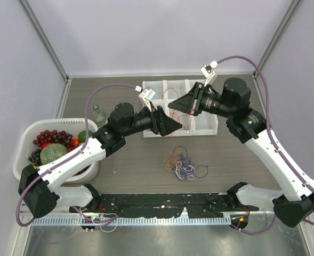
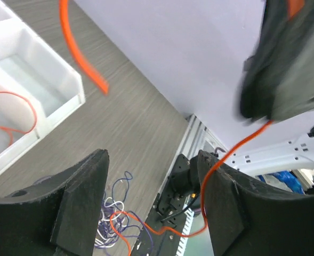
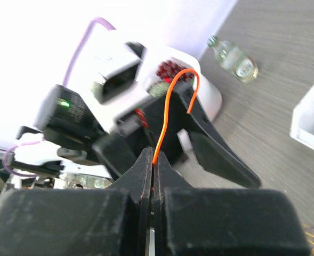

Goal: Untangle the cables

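Over the white divided tray (image 1: 205,126), the right gripper (image 3: 152,158) pinches an orange cable (image 3: 162,124). The left gripper (image 2: 151,158), also over the tray, stands spread.

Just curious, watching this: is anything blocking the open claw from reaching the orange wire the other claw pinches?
Nothing visible does. The right gripper is shut on the orange cable, and its strand hangs freely close beside the open left gripper, with no object between them.

A white basket (image 1: 26,140) holding dark grapes (image 1: 53,137) and a green melon (image 1: 54,153) sits at the left of the grey table (image 1: 135,170); a clear bottle (image 1: 97,114) is just beside it; a white divided tray (image 1: 206,126) is near the back.
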